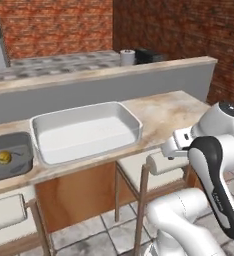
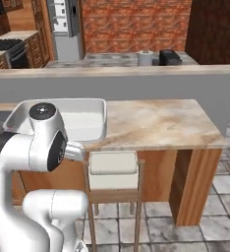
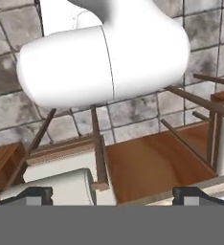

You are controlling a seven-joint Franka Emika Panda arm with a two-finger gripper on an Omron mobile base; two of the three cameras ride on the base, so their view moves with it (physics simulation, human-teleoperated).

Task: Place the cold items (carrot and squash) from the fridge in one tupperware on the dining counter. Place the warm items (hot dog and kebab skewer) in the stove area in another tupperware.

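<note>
Wide-open tool [image 3: 113,194] hangs over stool [image 3: 61,184], beside the counter edge [image 3: 147,165].

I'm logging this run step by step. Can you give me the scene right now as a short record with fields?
large container: white rectangular tupperware on the beige stone dining counter, nothing in it
second container: dark grey tupperware to its left, holding a small yellowish item, too small to identify
end effector: fingertips wide apart, holding nothing, facing the tiled floor
seating: cushioned wooden stool under the counter
</note>
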